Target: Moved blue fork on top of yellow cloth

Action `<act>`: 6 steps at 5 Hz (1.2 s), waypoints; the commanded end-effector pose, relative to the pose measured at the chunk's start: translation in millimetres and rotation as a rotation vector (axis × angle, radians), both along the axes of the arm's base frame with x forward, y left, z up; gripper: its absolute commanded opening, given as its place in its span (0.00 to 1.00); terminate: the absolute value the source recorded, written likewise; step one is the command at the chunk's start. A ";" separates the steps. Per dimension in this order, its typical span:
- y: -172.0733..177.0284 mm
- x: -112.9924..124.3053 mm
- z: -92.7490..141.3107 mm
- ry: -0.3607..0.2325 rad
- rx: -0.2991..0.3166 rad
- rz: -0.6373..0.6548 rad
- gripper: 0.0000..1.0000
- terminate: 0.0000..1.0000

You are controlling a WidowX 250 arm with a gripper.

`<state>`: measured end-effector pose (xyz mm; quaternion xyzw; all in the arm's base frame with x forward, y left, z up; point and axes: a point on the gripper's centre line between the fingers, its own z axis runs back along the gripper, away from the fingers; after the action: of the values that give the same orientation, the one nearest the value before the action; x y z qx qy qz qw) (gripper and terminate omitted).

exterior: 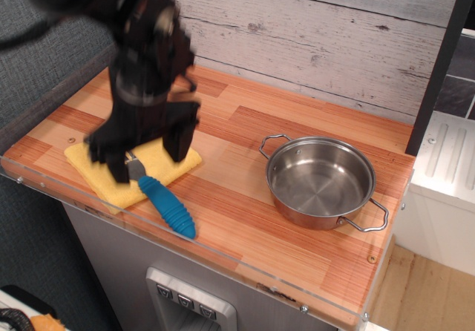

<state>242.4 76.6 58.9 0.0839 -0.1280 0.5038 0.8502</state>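
The blue fork (167, 207) lies near the front edge of the counter, its ribbed blue handle on the wood and its grey head (134, 169) resting on the yellow cloth (111, 175) at the front left. My black gripper (148, 156) hangs blurred above the cloth and the fork's head. Its two fingers (179, 136) are spread wide and hold nothing. The arm hides part of the cloth.
A steel pot (320, 181) with two wire handles stands at the right of the wooden counter (245, 138). A clear plastic lip (223, 260) runs along the front edge. A grey plank wall stands behind.
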 end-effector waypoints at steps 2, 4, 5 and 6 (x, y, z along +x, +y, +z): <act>-13.4 45.0 63.3 0.041 -0.049 -0.334 1.00 0.00; -25.8 56.9 77.6 0.099 -0.113 -0.722 1.00 0.00; -14.5 47.8 78.9 0.111 -0.161 -0.862 1.00 0.00; 9.9 33.8 77.6 0.166 -0.137 -0.881 1.00 0.00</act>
<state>281.9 87.7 123.4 0.0015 -0.0303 0.0922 0.9953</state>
